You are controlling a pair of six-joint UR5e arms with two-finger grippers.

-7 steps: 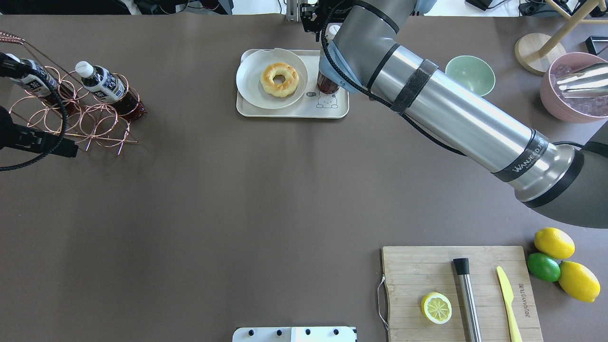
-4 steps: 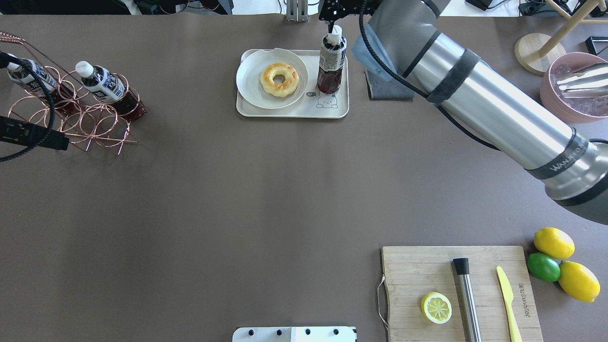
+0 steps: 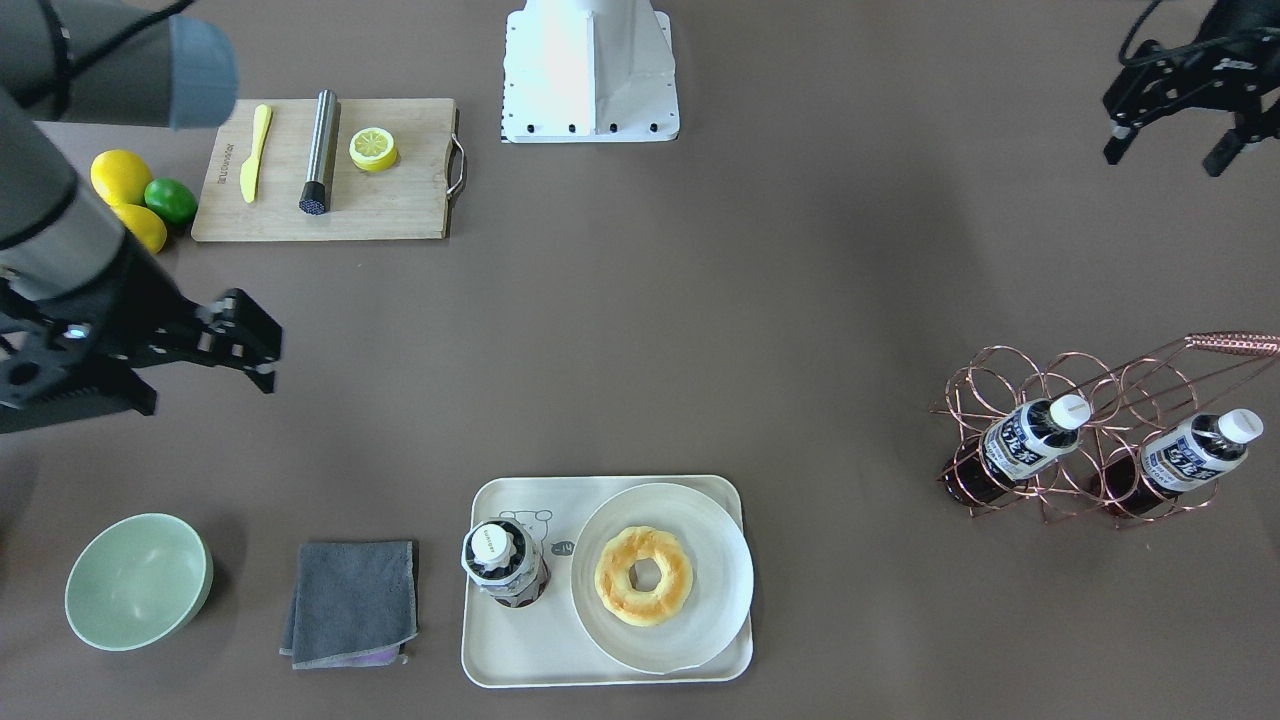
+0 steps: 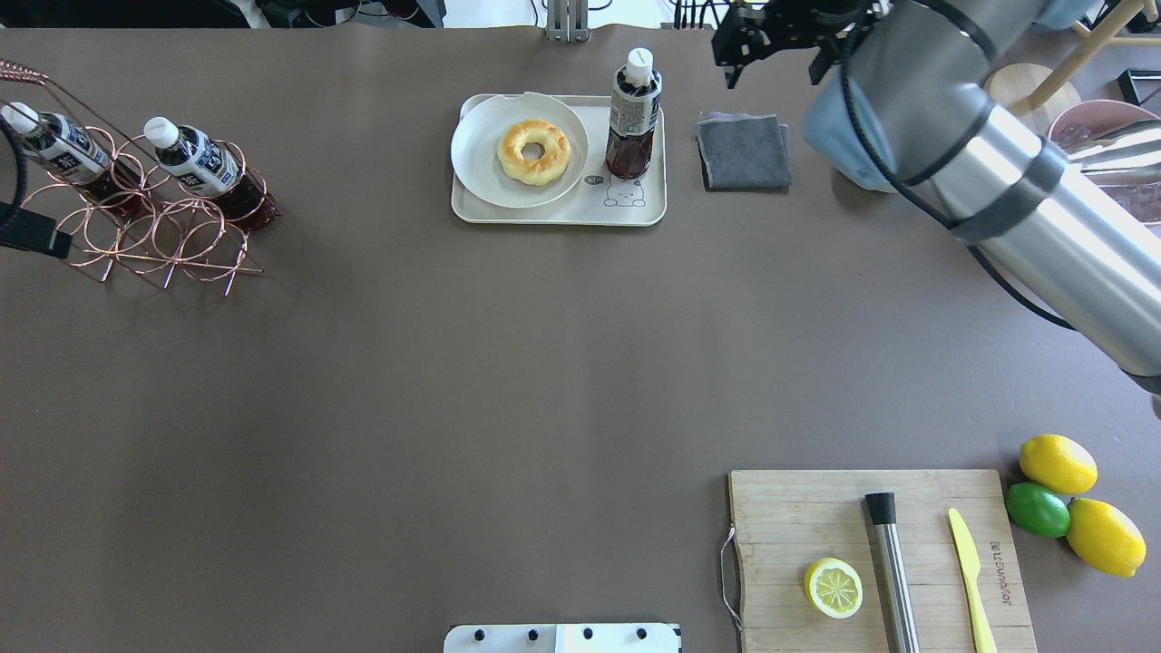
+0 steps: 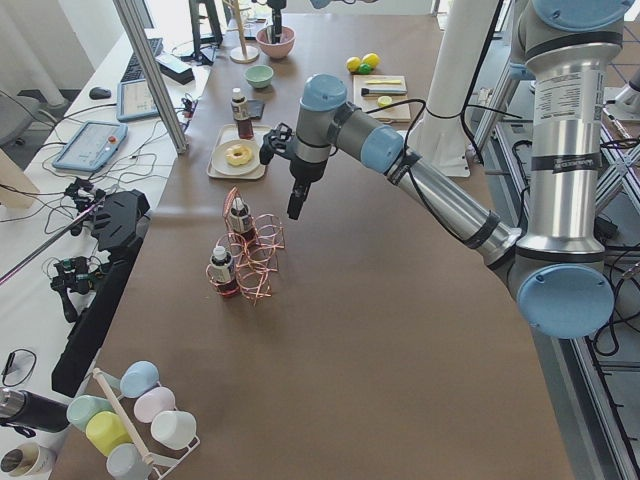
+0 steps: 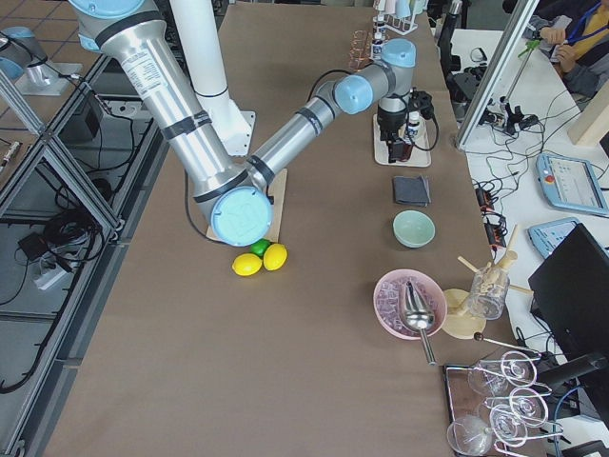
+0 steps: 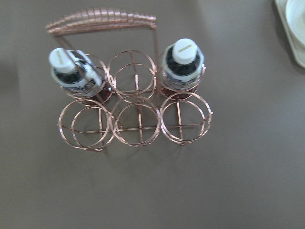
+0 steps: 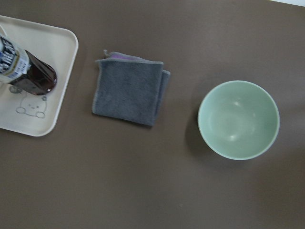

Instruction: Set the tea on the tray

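Observation:
One tea bottle (image 4: 633,113) stands upright on the right part of the cream tray (image 4: 553,216), over the bear drawing; it also shows in the front view (image 3: 503,562) and the right wrist view (image 8: 26,72). My right gripper (image 4: 771,62) is open and empty, up and to the right of the tray, above the grey cloth; it also shows in the front view (image 3: 210,365). Two more tea bottles (image 4: 195,161) (image 4: 54,150) sit in the copper wire rack (image 4: 163,240). My left gripper (image 3: 1168,155) is open and empty, near the rack.
A white plate (image 4: 481,172) with a doughnut (image 4: 533,151) fills the tray's left part. A grey cloth (image 4: 744,151) and a green bowl (image 3: 138,580) lie right of the tray. The cutting board (image 4: 798,517), lemons (image 4: 1058,463) and a pink bowl (image 4: 1079,195) are on the right.
My right gripper has let go of the tea bottle and pulled away to the right; the bottle stays standing on the tray. My left arm has drawn back toward the left edge.

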